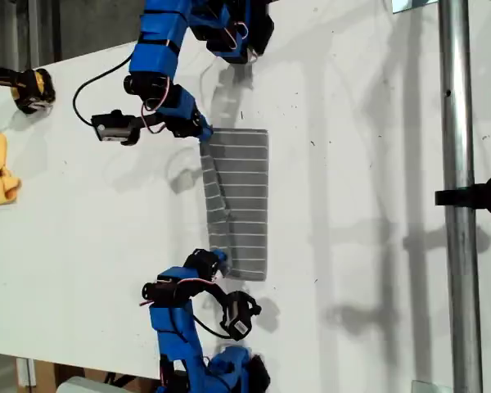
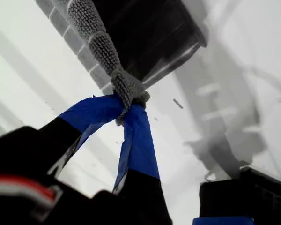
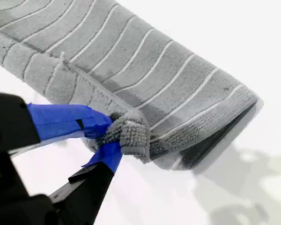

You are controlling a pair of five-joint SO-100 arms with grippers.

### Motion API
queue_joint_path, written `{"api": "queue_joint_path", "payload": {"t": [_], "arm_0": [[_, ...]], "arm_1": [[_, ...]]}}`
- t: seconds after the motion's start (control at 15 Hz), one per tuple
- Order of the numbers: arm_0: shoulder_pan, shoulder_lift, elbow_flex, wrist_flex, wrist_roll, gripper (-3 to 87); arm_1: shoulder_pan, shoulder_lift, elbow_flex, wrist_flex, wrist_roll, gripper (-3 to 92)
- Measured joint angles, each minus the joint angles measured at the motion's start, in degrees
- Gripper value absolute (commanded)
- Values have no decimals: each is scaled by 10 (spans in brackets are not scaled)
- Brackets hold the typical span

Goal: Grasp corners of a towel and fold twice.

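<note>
The towel (image 1: 244,201) hangs as a narrow folded strip mid-table, and both grippers have it! My first gripper (image 2: 124,110) is clamped tight on a bunched corner (image 2: 127,89), its blue-taped jaws meeting on the twisted terry. My second gripper (image 3: 113,136) pinches another corner (image 3: 129,133), jaws closed on a gathered wad of pile. Which arm is which in the exterior view I cannot tell; one gripper (image 1: 198,129) holds the strip's upper end there, another (image 1: 213,262) its lower end. Outward along the cloth: it sags and creases between the holds, so it looks soft, light and limp with no stiffness of its own. The fuzzy pile should grip well. Corners are the place to hold, pinching every layer. Its held edge is up off the white table (image 1: 360,205).
</note>
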Motion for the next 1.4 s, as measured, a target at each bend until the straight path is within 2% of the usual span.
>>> {"api": "queue_joint_path", "payload": {"t": [0.13,0.33,0.47,0.87,1.07,1.27,1.33,1.4], "arm_0": [[-40,13,29,-17,37,-14],[-81,41,75,-47,65,-14],[-75,72,145,-83,64,-14],[19,90,302,-201,-30,-13],[70,85,318,-239,-82,-13],[78,37,322,-251,-107,-11],[79,31,325,-261,-114,1],[80,29,330,-266,-123,78]], "arm_1": [[74,2,4,-18,-63,-2],[105,11,43,-48,-97,-2],[74,35,113,-86,-69,-2],[-124,38,229,-170,90,-2],[-160,38,283,-210,127,-2],[-159,38,327,-257,137,-2],[-162,35,341,-273,140,-2],[-160,31,352,-289,140,21]]}}
